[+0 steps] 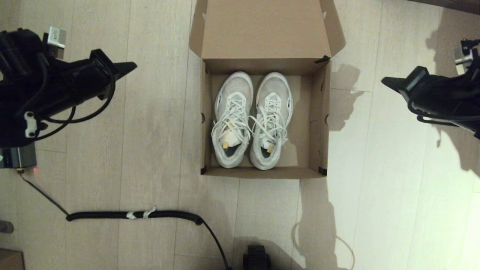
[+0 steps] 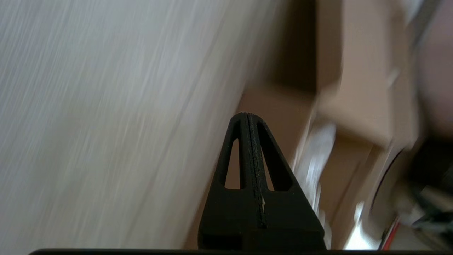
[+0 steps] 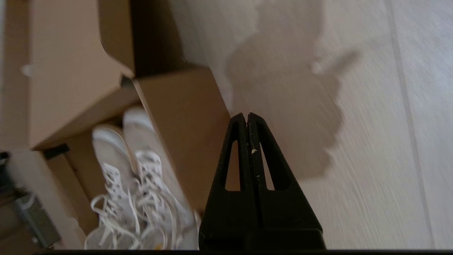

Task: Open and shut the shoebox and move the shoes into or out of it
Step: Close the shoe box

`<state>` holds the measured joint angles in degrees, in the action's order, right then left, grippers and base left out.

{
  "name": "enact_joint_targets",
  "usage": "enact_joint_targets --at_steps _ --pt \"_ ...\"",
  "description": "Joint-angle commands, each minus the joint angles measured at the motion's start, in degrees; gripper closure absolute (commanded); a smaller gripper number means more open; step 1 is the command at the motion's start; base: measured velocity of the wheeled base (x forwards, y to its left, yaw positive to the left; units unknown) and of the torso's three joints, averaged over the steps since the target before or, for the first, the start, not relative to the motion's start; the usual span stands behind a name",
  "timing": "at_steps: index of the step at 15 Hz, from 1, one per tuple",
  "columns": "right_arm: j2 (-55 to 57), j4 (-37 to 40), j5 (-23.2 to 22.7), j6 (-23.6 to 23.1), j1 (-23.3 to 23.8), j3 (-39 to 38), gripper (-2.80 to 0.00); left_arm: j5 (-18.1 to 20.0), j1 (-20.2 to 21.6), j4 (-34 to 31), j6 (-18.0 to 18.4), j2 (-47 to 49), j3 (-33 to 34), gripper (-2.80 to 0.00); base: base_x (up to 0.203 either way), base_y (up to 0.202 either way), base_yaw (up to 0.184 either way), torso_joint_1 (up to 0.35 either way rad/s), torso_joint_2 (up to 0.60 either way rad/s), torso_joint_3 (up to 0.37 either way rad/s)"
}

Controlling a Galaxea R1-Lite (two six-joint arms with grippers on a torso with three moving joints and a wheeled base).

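Head view: shoes (image 1: 251, 120) in open shoebox (image 1: 318, 123) between pinched-together left gripper (image 1: 129, 67) and right gripper (image 1: 388, 80)

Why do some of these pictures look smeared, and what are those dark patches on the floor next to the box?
Head view: sharp; the shoebox and right gripper cast dark shadows on the floor, so the light falls from the left. Left wrist view: heavily streaked with motion blur behind the closed left gripper. Right wrist view: milder blur; the shoes look soft, and a gripper shadow lies on the floor.
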<state>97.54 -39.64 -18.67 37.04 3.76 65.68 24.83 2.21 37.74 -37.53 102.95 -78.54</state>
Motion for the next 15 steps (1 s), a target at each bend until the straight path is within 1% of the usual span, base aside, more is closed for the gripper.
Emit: enact_joint_targets --at_steps 1,2,4,5,6,7,8,10,11,13,14,15 --pt "7.2 -2.5 -3.2 0.3 1.7 5.4 0.0 0.5 -0.2 5.2 -3.0 9.5 -8.2 0.0 0.0 0.0 0.0 0.0 0.0 0.0" --pt "8.3 -3.4 -4.5 0.5 2.1 7.2 0.0 0.7 -0.9 5.8 -3.8 11.0 -11.3 0.0 0.0 0.0 0.0 0.0 0.0 0.0" --pt "9.2 -4.3 -5.1 2.1 2.2 8.5 0.0 0.7 -3.6 6.3 -4.4 13.9 -17.2 0.0 0.0 0.0 0.0 0.0 0.0 0.0" --pt "9.3 -4.9 -5.1 2.8 2.1 8.6 0.0 0.7 -5.2 6.3 -4.5 14.7 -18.9 0.0 0.0 0.0 0.0 0.0 0.0 0.0" --pt "9.8 -7.9 -5.1 4.4 1.6 8.6 0.0 0.7 -7.1 6.2 -4.3 14.8 -19.7 0.0 0.0 0.0 0.0 0.0 0.0 0.0" --pt "11.1 -12.8 -4.8 6.1 0.9 9.0 0.0 0.7 -8.4 6.3 -3.8 15.6 -20.7 0.0 0.0 0.0 0.0 0.0 0.0 0.0" --pt "12.9 -15.5 -4.6 7.1 0.3 10.0 0.0 0.6 -9.4 6.5 -2.4 17.1 -22.2 0.0 0.0 0.0 0.0 0.0 0.0 0.0" --pt "15.5 -16.6 -4.2 7.8 -0.5 13.3 0.0 0.5 -10.8 6.8 1.4 20.5 -25.9 0.0 0.0 0.0 0.0 0.0 0.0 0.0" --pt "16.7 -16.7 -4.2 8.0 -0.8 15.4 0.0 0.4 -11.2 6.9 2.4 22.0 -27.9 0.0 0.0 0.0 0.0 0.0 0.0 0.0" --pt "19.2 -16.7 -2.5 8.1 -1.3 19.6 0.0 0.5 -11.5 7.4 2.8 24.6 -31.7 0.0 0.0 0.0 0.0 0.0 0.0 0.0" --pt "19.8 -16.7 -0.8 8.0 -2.0 21.1 0.0 0.6 -11.6 8.1 3.2 24.7 -31.7 0.0 0.0 0.0 0.0 0.0 0.0 0.0" --pt "19.5 -16.7 -0.5 8.0 -2.3 21.5 0.0 0.5 -11.7 8.1 4.4 24.1 -31.7 0.0 0.0 0.0 0.0 0.0 0.0 0.0"
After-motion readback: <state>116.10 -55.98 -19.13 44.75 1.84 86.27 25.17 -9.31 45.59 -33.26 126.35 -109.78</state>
